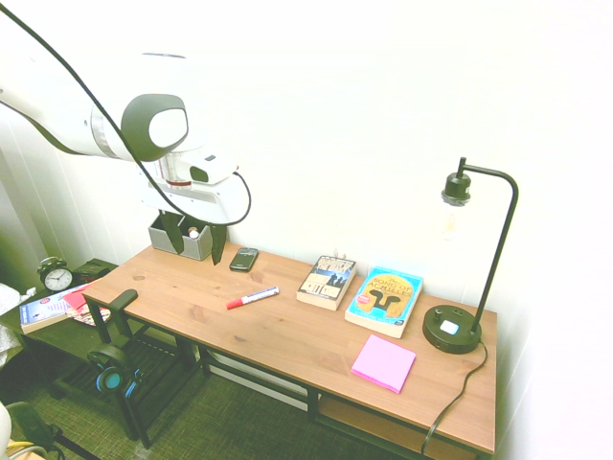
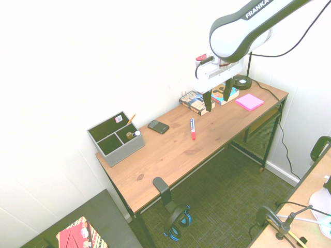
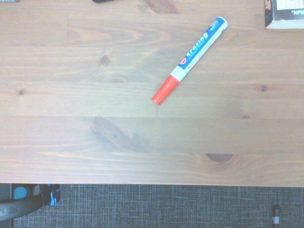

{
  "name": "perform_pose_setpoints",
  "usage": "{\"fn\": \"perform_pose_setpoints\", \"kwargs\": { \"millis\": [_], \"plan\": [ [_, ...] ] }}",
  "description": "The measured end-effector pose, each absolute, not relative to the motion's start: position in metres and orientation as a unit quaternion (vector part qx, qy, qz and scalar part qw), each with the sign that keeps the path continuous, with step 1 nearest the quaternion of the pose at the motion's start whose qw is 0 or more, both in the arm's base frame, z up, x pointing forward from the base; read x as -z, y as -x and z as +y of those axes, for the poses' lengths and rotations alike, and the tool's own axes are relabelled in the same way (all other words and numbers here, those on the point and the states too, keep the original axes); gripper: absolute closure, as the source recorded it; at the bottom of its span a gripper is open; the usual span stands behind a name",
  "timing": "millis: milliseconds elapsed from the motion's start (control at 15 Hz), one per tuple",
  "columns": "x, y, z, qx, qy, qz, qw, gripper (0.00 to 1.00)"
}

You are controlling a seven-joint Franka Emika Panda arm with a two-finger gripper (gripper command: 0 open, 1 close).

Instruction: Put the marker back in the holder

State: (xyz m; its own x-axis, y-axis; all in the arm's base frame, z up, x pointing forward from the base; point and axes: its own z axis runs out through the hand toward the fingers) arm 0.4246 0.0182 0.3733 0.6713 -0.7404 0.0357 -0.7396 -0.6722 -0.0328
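The marker (image 1: 252, 298) (image 2: 192, 128) lies flat on the wooden desk, white barrel with blue print and a red cap, which points toward the front edge. In the wrist view the marker (image 3: 190, 60) lies slanted on bare wood. The grey holder (image 2: 115, 139) (image 1: 182, 238) stands at the desk's far end by the wall, with dividers and a few small items inside. My gripper (image 2: 217, 105) (image 1: 195, 240) hangs well above the desk, open and empty. In the first exterior view its fingers partly cover the holder.
A dark phone (image 2: 158, 126) lies between holder and marker. Two books (image 1: 327, 282) (image 1: 385, 300), a pink sticky pad (image 1: 383, 363) and a black lamp (image 1: 455, 326) fill the other end. Headphones (image 1: 115, 369) hang at the front corner.
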Motion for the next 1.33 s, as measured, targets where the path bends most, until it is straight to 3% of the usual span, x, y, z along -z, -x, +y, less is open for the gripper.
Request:
{"fn": "perform_pose_setpoints", "kwargs": {
  "millis": [333, 667, 1267, 1333],
  "plan": [
    [-0.357, -0.434, 0.021, 0.027, 0.877, 0.48, 0.003, 0.0],
    [-0.29, -0.473, 0.039, 0.033, 0.817, 0.576, 0.028, 0.0],
    [-0.19, -0.518, 0.035, 0.028, 0.796, 0.604, 0.027, 0.0],
    [-0.185, -0.521, 0.035, 0.026, 0.793, 0.608, 0.028, 1.0]
  ]
}}
